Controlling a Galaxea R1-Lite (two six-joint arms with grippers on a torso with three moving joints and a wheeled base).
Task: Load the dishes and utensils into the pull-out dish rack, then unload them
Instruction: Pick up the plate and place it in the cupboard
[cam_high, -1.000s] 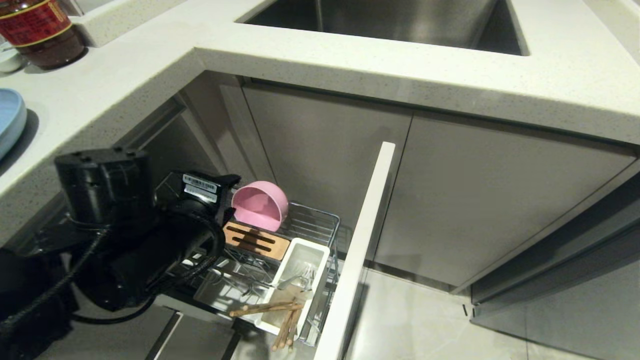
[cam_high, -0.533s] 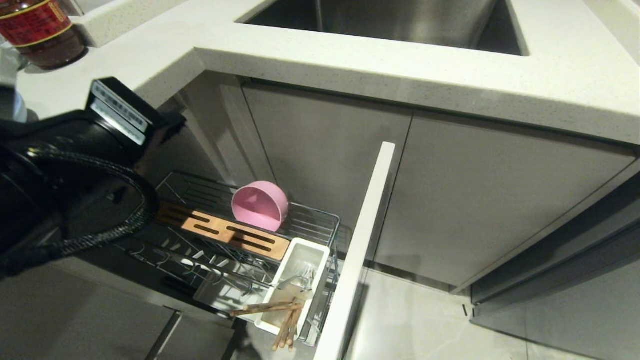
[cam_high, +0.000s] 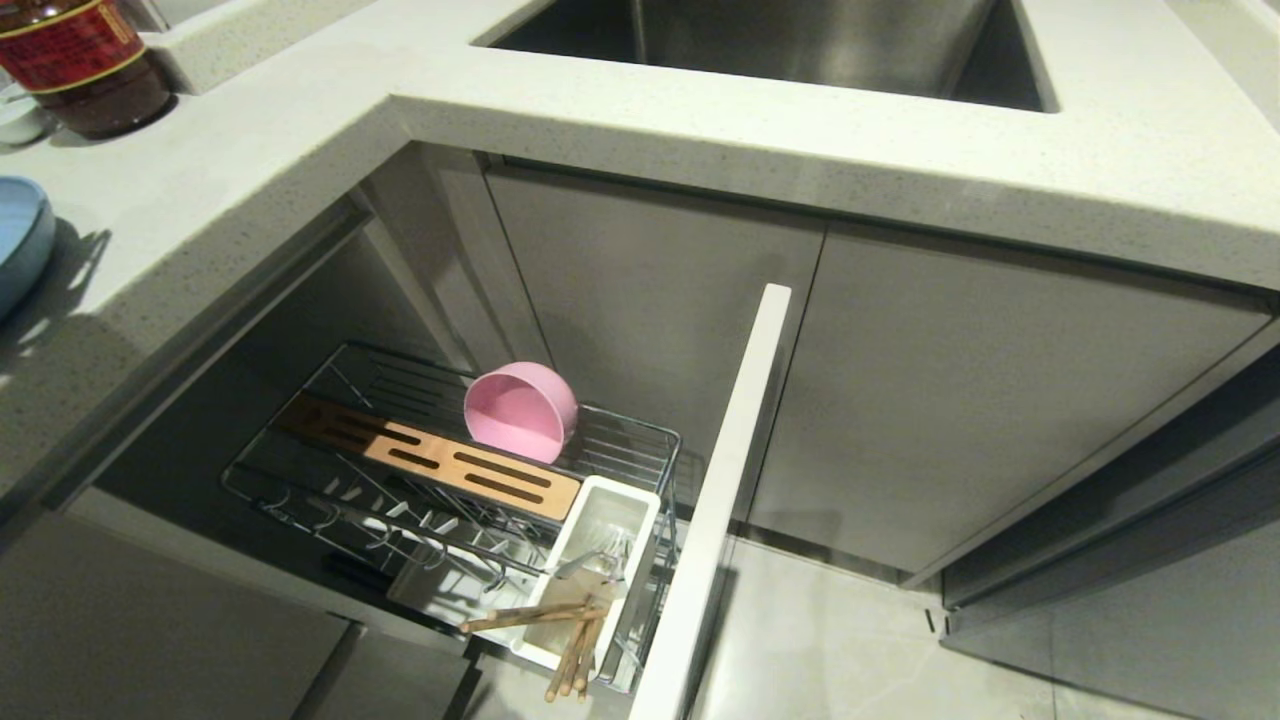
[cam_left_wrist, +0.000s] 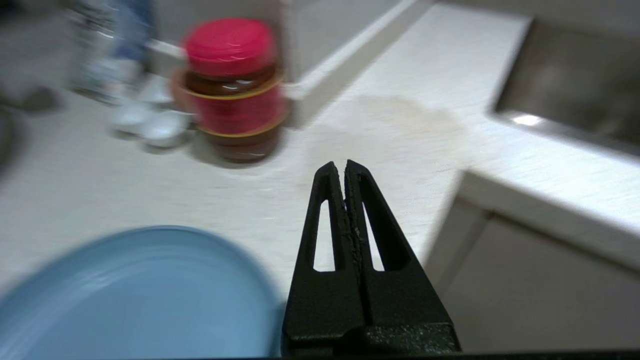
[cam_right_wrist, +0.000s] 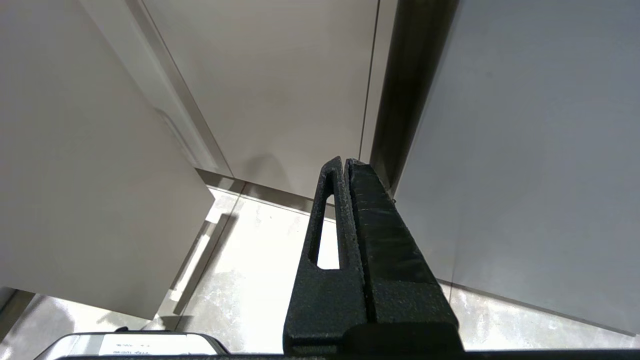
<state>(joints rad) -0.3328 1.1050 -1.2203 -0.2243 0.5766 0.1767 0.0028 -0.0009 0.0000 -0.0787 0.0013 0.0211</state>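
Note:
The pull-out dish rack (cam_high: 655, 432) stands drawn out under the counter, its white front panel (cam_high: 722, 470) at the right. A pink bowl (cam_high: 520, 410) lies on its side at the rack's back. Wooden chopsticks (cam_high: 540, 612) rest across the white utensil cup (cam_high: 645, 512), and a silver fork (cam_high: 588, 563) lies inside it. The light-blue plate (cam_high: 18, 250) sits on the counter at the far left. My left gripper (cam_left_wrist: 344, 167) hovers shut and empty over the counter just beside the plate (cam_left_wrist: 130, 295). My right gripper (cam_right_wrist: 344, 162) is parked, shut, pointing at the floor. Neither arm shows in the head view.
A red-lidded jar (cam_left_wrist: 232, 90) and small white spoons (cam_left_wrist: 150, 125) stand on the counter beyond the plate. The steel sink (cam_high: 780, 40) is set in the counter at the back. A wooden slotted strip (cam_high: 430, 460) crosses the rack. Grey cabinet doors (cam_high: 980, 400) flank the rack.
My left arm lifted away from the pink bowl, rose out of the rack and left the head view to the left. Its gripper shut. The bowl stayed in the rack.

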